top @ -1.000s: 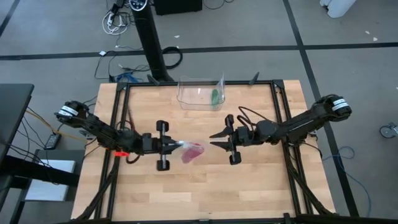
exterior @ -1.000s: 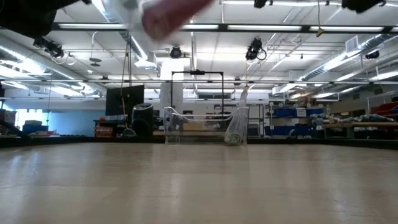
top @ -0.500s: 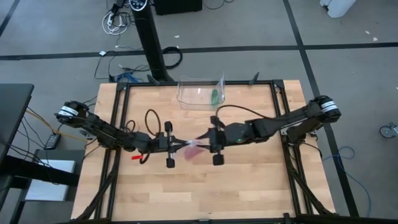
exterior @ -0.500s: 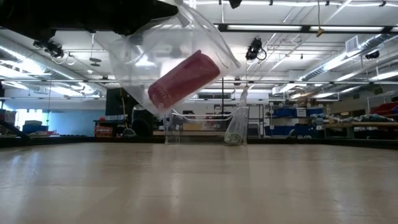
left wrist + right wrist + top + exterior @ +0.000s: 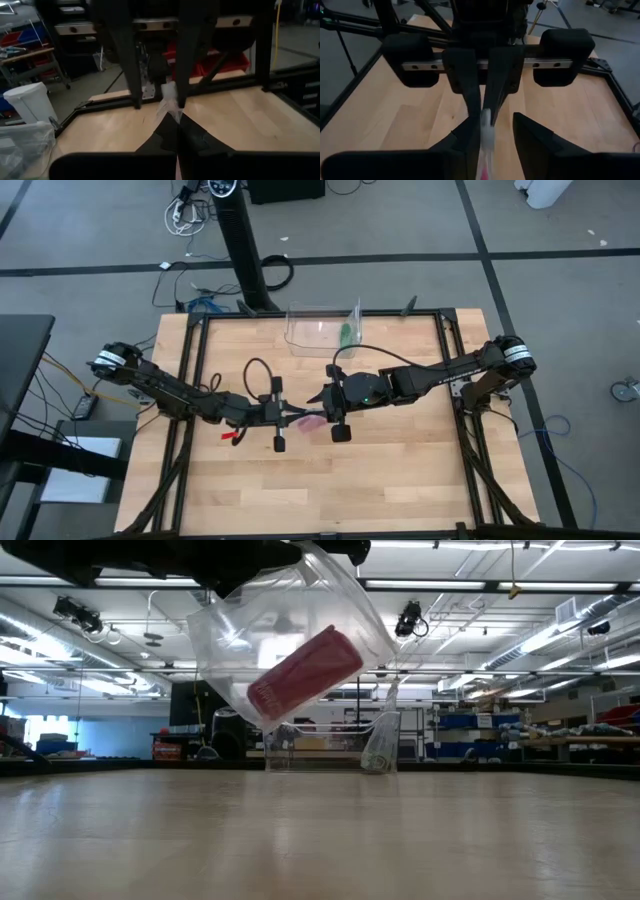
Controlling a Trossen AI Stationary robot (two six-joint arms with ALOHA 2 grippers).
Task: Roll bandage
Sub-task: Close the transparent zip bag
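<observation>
L tool is pinched shut on one edge of a clear plastic bag, held up off the tabletop near its middle. R tool faces it from the other side, fingers partly apart; the bag's other edge sits betw. them, but can't tell if they grip it. Bandage, a pink roll, lies tilted inside the bag, hanging betw. both tools. Further back, a clear bin w/ a small green item sits at the tabletop's far edge.
</observation>
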